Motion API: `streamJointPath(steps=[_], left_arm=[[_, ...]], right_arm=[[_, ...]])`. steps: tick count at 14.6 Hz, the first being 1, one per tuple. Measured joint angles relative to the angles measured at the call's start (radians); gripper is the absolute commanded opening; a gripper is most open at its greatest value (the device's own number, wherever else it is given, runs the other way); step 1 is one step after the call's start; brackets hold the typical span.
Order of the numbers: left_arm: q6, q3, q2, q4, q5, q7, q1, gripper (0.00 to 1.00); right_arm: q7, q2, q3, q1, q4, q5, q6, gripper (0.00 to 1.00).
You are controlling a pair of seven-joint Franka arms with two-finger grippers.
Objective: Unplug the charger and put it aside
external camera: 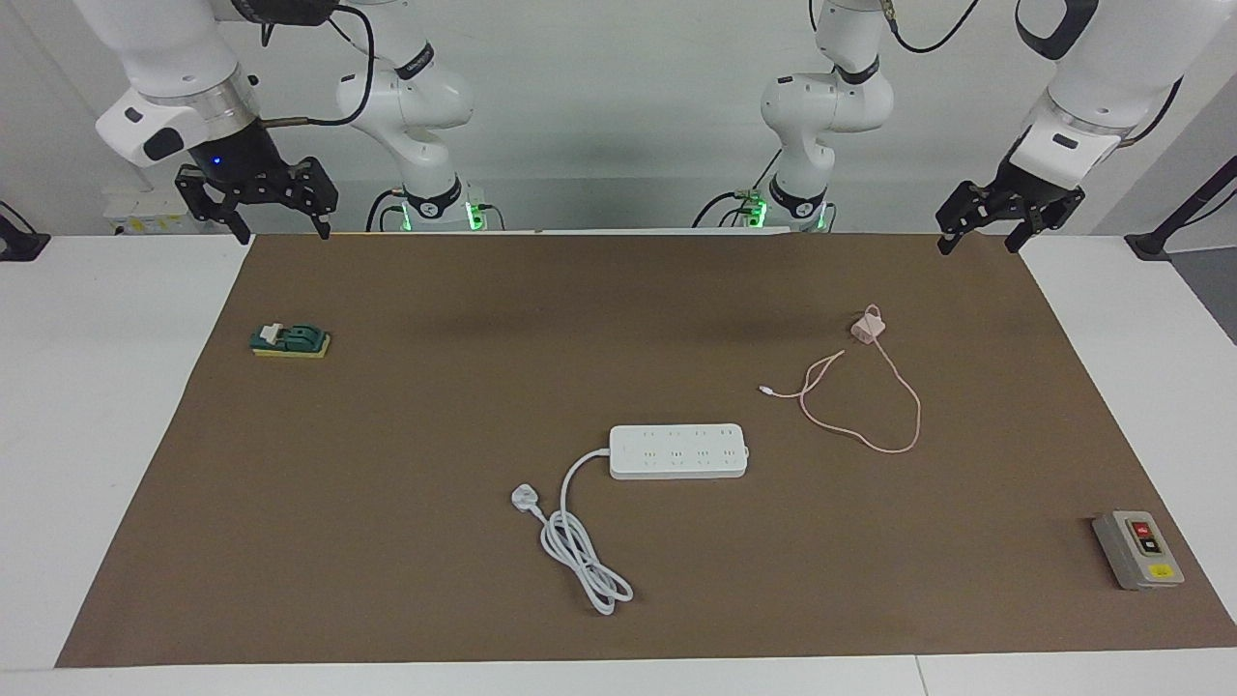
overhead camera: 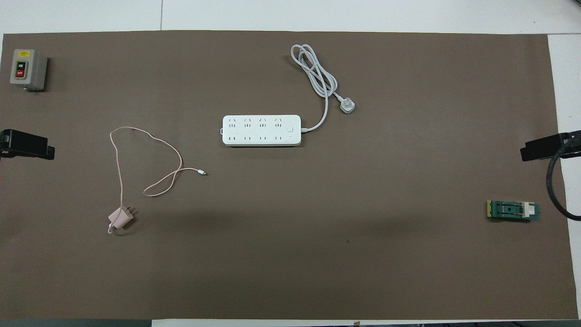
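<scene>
White power strip (external camera: 679, 450) sits socket-free of the charger (external camera: 867, 327) (already aside), so nothing remains; left gripper (external camera: 984, 235) and right gripper (external camera: 278, 218) hang, fingers spread, empty.

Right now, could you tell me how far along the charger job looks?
It looks finished: the pink charger lies unplugged on the mat, prongs bare, apart from the white power strip, toward the left arm's end. Nothing is in hand; the left hand and right hand hang open at the mat's sides. Nothing appears left.
</scene>
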Motion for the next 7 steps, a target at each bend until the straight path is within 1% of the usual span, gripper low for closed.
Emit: streamJointPath(steps=[7], left_arm=[[0.0,0.0,0.0,0.0,0.0,0.02,0.0,1.0]], right_arm=[[0.0,0.0,0.0,0.0,0.0,0.0,0.0,1.0]])
